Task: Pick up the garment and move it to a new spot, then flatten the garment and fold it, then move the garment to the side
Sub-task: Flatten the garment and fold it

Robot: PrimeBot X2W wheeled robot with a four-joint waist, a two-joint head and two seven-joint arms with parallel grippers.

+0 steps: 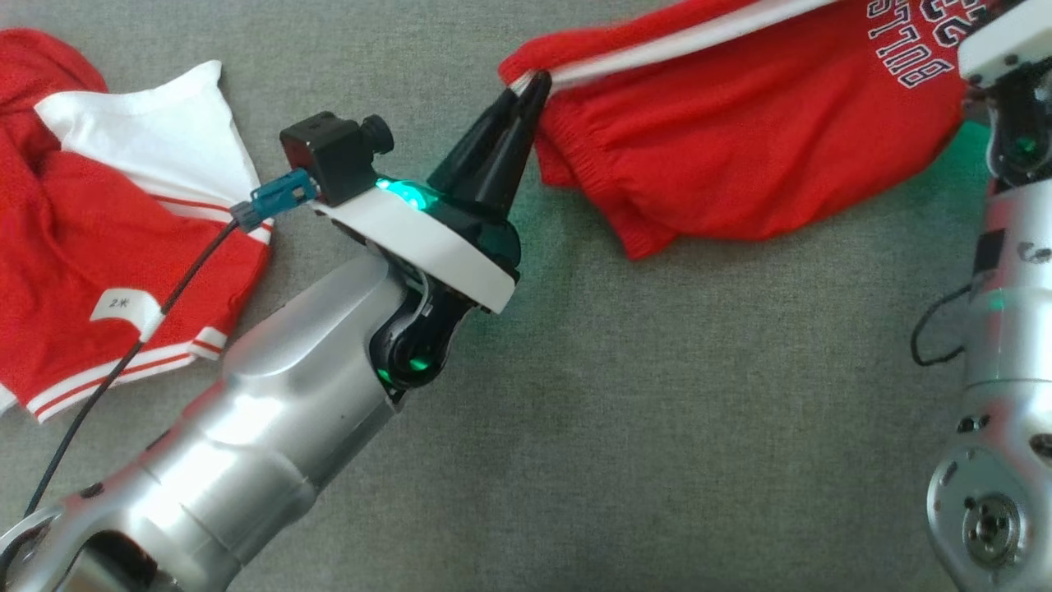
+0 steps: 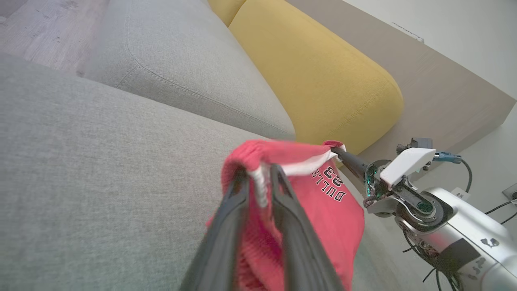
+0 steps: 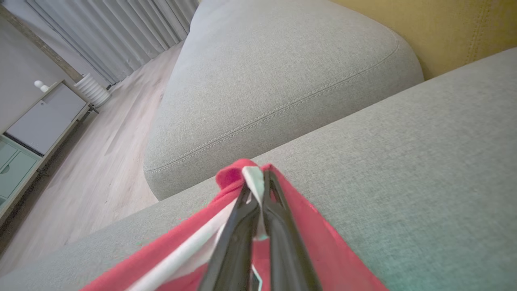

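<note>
**Pick-up done, garment hanging between both grippers; flatten, fold and side-move pending**

Head view: left gripper [image 1: 532,84] is pinching the white-banded corner of the garment [image 1: 740,148]. The cloth is running up and right toward the right arm [image 1: 1007,271], bunched and sagging over the seat [image 1: 657,427]. I'm reading this as the carry to a new spot, since nothing is lying flat yet. A jersey [image 1: 123,247] is lying crumpled on the seat at far left, well apart from the garment.

Left wrist view: left fingers [image 2: 296,226] are straddling the band with cloth between them. They're standing slightly apart, so the grip is probably holding, but that's hard to call from this angle. Right gripper [image 2: 336,152] is biting the opposite corner, with the garment stretching between the two.

Right wrist view: right fingers [image 3: 287,242] are squeezing tight on the white band, red cloth trailing back under them.

Containers: nothing is serving as one; the seat is just carrying the jersey.
</note>
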